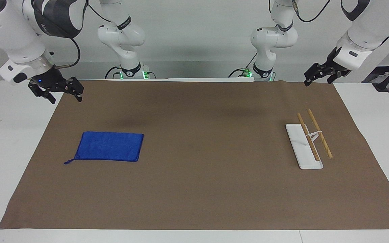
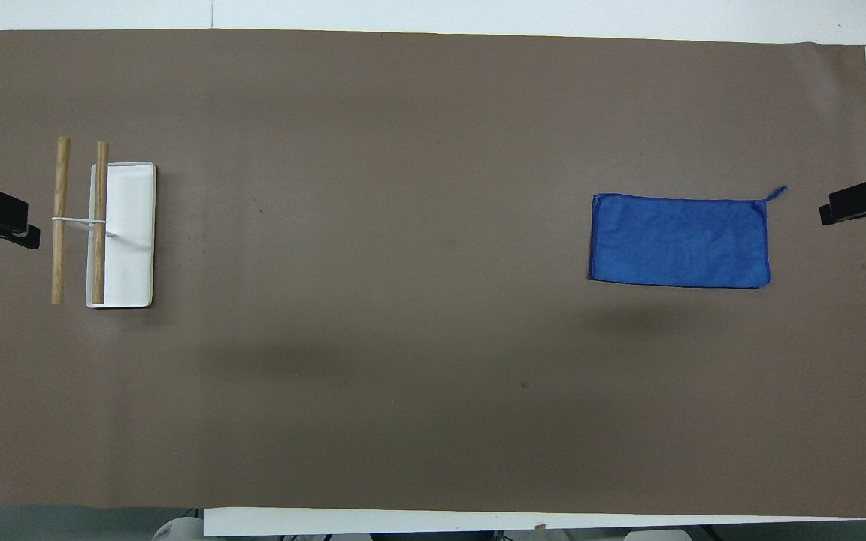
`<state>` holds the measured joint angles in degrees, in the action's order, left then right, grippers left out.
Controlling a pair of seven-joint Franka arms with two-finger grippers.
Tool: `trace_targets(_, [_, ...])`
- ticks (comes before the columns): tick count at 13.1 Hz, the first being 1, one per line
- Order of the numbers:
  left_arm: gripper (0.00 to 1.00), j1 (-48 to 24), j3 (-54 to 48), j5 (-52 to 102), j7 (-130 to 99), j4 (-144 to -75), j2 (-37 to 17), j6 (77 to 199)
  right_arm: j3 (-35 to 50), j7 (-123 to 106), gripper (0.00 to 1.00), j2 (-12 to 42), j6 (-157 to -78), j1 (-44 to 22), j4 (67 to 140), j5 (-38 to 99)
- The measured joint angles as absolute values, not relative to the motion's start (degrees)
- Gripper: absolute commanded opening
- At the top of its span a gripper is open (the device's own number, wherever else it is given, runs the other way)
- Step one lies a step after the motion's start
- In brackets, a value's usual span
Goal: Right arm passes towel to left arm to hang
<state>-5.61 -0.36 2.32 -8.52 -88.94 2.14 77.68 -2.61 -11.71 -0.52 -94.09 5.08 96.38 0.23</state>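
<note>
A folded blue towel (image 1: 109,146) lies flat on the brown mat toward the right arm's end; it also shows in the overhead view (image 2: 679,240), with a small loop at one corner. My right gripper (image 1: 65,97) hangs open and empty over the mat's edge at that end, apart from the towel; its tip shows in the overhead view (image 2: 828,216). My left gripper (image 1: 317,81) hangs open and empty over the mat's edge at the left arm's end; it also shows in the overhead view (image 2: 31,239). The left arm waits.
A towel rack (image 1: 311,139) stands on the mat toward the left arm's end: a white base (image 2: 132,233) with two wooden bars (image 2: 61,219) on a thin white stand. The brown mat (image 1: 201,175) covers most of the white table.
</note>
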Motion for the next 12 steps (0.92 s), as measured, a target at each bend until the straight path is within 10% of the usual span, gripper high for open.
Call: trace_targets(12, [1.0, -5.6, -0.4, 2.3, -8.5, -88.9, 2.1, 77.7, -0.6, -11.7, 0.99, 13.2, -136.1, 6.0, 119.6, 0.2])
